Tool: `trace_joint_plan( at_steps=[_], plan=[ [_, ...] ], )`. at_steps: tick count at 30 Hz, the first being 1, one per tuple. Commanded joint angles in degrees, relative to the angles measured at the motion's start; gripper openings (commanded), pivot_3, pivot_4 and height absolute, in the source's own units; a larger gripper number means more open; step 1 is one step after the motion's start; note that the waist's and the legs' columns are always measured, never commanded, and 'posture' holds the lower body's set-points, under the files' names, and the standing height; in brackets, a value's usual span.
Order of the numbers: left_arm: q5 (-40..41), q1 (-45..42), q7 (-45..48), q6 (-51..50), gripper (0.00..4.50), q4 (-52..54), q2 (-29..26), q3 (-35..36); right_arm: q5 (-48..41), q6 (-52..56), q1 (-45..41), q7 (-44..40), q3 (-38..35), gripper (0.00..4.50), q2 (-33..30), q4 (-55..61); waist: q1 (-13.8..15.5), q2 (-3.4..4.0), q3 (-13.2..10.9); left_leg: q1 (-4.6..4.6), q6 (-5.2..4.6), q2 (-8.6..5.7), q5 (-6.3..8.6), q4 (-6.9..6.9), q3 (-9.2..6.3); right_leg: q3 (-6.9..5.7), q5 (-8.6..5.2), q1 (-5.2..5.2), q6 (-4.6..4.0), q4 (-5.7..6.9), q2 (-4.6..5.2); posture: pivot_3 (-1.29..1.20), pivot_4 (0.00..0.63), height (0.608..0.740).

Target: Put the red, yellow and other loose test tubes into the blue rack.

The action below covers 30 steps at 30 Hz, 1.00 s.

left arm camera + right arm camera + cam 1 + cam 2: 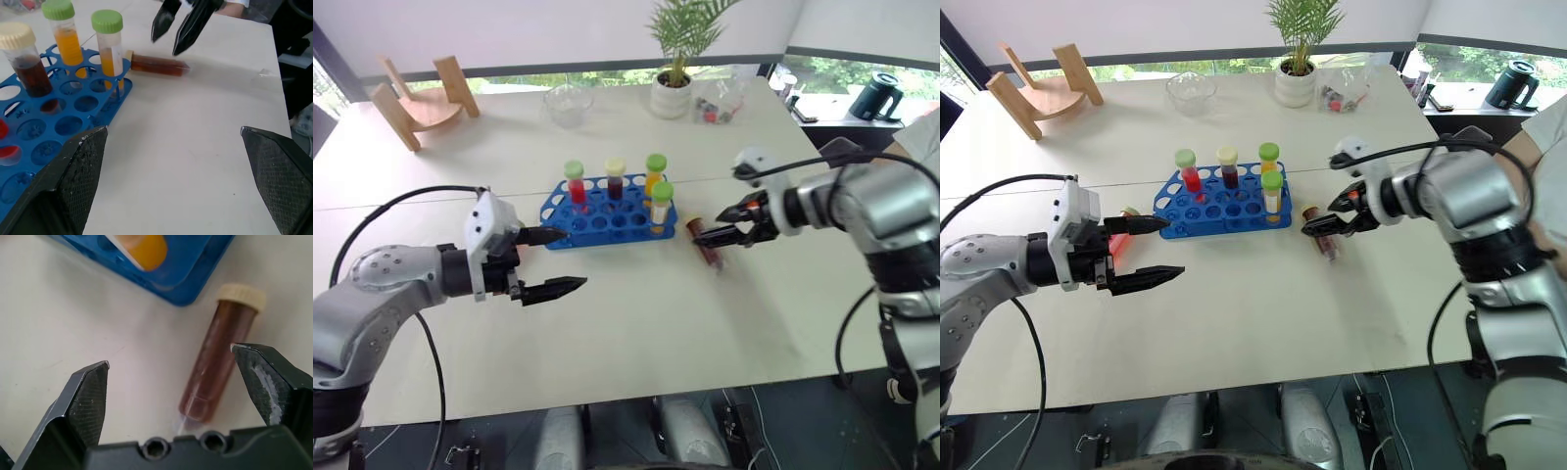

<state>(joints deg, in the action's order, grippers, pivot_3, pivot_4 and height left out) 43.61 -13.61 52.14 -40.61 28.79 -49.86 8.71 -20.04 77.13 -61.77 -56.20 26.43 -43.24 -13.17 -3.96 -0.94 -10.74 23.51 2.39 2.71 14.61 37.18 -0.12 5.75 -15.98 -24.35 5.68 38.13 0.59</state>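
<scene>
The blue rack (607, 217) stands mid-table with several capped tubes upright in it: red (576, 184), dark brown-red (615, 178), orange (654, 174) and yellow (662, 202). A loose test tube (707, 245) of dark brown liquid with a cream cap lies flat on the table just off the rack's right end. My right gripper (707, 228) hangs open right over it, and the tube (215, 362) lies close to one finger without touching. My left gripper (570, 259) is open and empty at the rack's left front corner. Something red (1119, 244) shows behind it, mostly hidden.
At the back of the table are a curved wooden stand (419, 98), a glass bowl (568, 104), a potted plant (673, 90) and a clear bag of small items (720, 104). A black kettle (877, 96) stands on a side table, and a person's sleeve (922, 132) shows at the far right.
</scene>
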Motion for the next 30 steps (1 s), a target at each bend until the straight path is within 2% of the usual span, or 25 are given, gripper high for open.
trace_joint_plan(
  at_steps=[1, 5, 9, 12, 14, 15, 16, 18, 21, 23, 25, 27, 29, 30],
  plan=[
    [-0.6, 0.2, -0.3, 1.2, 4.5, 1.0, 0.3, 0.7, 5.0, -2.5, -4.5, 1.1, 4.0, 4.42, 2.3, -8.5, 0.2, -0.01, 0.0, 0.05, 0.0, 0.0, 0.0, -0.01, -0.04, -0.02, 0.0, -0.02, 0.01, -0.01, 0.01, 0.0, 0.15, 0.74],
    [-0.6, 1.9, -1.1, 1.1, 4.5, 2.1, 0.4, 2.0, 9.0, -6.1, -6.2, 2.7, 5.8, 4.42, 7.3, -17.6, 0.0, -0.02, 0.0, 0.1, -0.02, 0.0, 0.01, -0.02, -0.02, -0.02, -0.01, -0.06, 0.01, -0.05, 0.01, 0.0, 0.15, 0.74],
    [-0.3, 3.3, -1.8, 1.0, 4.5, 3.2, 0.2, 2.9, 12.3, -9.5, -5.8, 2.6, 7.1, 4.42, 10.1, -21.1, -0.1, -0.07, 0.0, 0.05, -0.01, 0.02, 0.01, 0.01, -0.02, -0.02, 0.01, -0.06, 0.02, 0.01, -0.01, 0.0, 0.15, 0.74],
    [-0.3, 3.7, -2.1, 0.8, 4.5, 3.6, 0.1, 3.2, 14.2, -11.3, -5.2, 2.1, 7.7, 3.64, 11.7, -22.1, -0.2, -0.13, 0.1, -0.08, -0.01, 0.02, 0.01, 0.04, -0.02, -0.02, 0.01, 0.08, 0.02, 0.02, -0.01, 0.0, 0.15, 0.74],
    [-0.3, 3.7, -2.2, 0.8, 4.5, 3.6, 0.1, 3.2, 15.3, -12.3, -5.0, 1.7, 7.7, 2.51, 12.5, -22.4, -0.2, -0.16, 0.1, -0.08, 0.0, 0.02, 0.01, 0.08, -0.02, -0.02, 0.01, 0.1, 0.02, 0.02, -0.01, 0.0, 0.15, 0.74],
    [-0.3, 3.6, -2.3, 0.8, 4.5, 3.6, 0.0, 3.1, 15.8, -12.5, -4.8, 1.3, 7.8, 2.14, 12.7, -22.2, -0.2, -0.15, 0.1, -0.08, 0.0, 0.02, 0.01, 0.08, -0.02, -0.02, 0.01, 0.1, 0.02, 0.02, -0.01, 0.0, 0.15, 0.74],
    [-0.3, 3.6, -2.3, 0.8, 4.5, 3.6, 0.0, 3.1, 16.0, -12.0, -4.5, 1.0, 7.8, 1.5, 12.8, -21.5, -0.2, -0.16, 0.1, -0.09, 0.0, 0.02, 0.01, 0.08, -0.02, -0.02, 0.01, 0.1, 0.02, 0.02, -0.01, 0.0, 0.15, 0.74],
    [-0.4, 3.5, -2.3, 0.9, 4.5, 3.5, 0.0, 3.0, 15.9, -10.4, -4.0, 0.2, 7.5, 0.88, 12.5, -19.1, -0.2, -0.17, 0.1, -0.11, 0.0, 0.03, 0.01, 0.04, -0.03, -0.03, 0.01, 0.09, 0.01, 0.04, -0.03, 0.0, 0.15, 0.74],
    [-0.4, 3.4, -2.3, 0.8, 4.5, 3.6, -0.1, 2.9, 14.3, -6.0, -2.8, -1.3, 6.2, 0.88, 10.0, -12.5, -0.1, -0.16, 0.1, -0.11, -0.01, 0.04, 0.01, -0.02, -0.08, -0.05, 0.0, 0.07, 0.01, 0.07, -0.04, 0.0, 0.15, 0.74],
    [-0.2, 3.5, -2.1, 0.6, 4.5, 3.6, -0.4, 3.4, 10.9, -1.7, -1.1, -3.7, 4.1, 0.88, 5.8, -3.0, 0.0, -0.13, 0.1, -0.05, -0.01, 0.04, 0.01, -0.06, -0.09, -0.05, 0.0, 0.01, 0.0, 0.06, -0.04, 0.0, 0.15, 0.74],
    [0.2, 3.7, -2.2, 0.1, 4.5, 3.3, -1.1, 4.6, 2.8, -4.1, 5.9, -9.9, -3.1, 0.88, -1.0, 15.2, 0.7, -0.09, 0.0, 0.07, -0.02, 0.03, 0.02, -0.08, -0.13, -0.08, -0.01, -0.05, 0.0, -0.01, -0.02, 0.0, 0.15, 0.74],
    [0.8, 4.2, -2.1, -0.6, 4.5, 3.1, -1.8, 6.0, -3.1, -7.4, 13.3, -11.4, -10.1, 0.88, -2.6, 28.1, 1.1, -0.06, 0.0, 0.28, -0.06, 0.01, 0.05, -0.06, -0.21, -0.16, -0.05, -0.15, 0.06, -0.1, 0.02, 0.0, 0.15, 0.74],
    [1.4, 4.7, -1.7, -1.3, 4.5, 3.2, -2.6, 6.9, -8.3, -8.9, 18.3, -9.3, -17.3, 0.88, 2.1, 33.6, 0.7, -0.11, 0.0, 0.29, -0.09, 0.02, 0.07, -0.01, -0.18, -0.15, -0.05, -0.15, 0.08, -0.12, 0.01, 0.0, 0.15, 0.74],
    [1.7, 4.9, -1.7, -1.8, 4.5, 3.0, -3.0, 7.4, -9.2, -12.9, 21.3, -6.2, -20.3, 0.88, 6.7, 35.1, 0.4, -0.17, 0.1, 0.23, -0.09, 0.03, 0.07, 0.02, -0.19, -0.14, -0.04, -0.11, 0.08, -0.1, -0.01, 0.0, 0.15, 0.74]
  ],
)
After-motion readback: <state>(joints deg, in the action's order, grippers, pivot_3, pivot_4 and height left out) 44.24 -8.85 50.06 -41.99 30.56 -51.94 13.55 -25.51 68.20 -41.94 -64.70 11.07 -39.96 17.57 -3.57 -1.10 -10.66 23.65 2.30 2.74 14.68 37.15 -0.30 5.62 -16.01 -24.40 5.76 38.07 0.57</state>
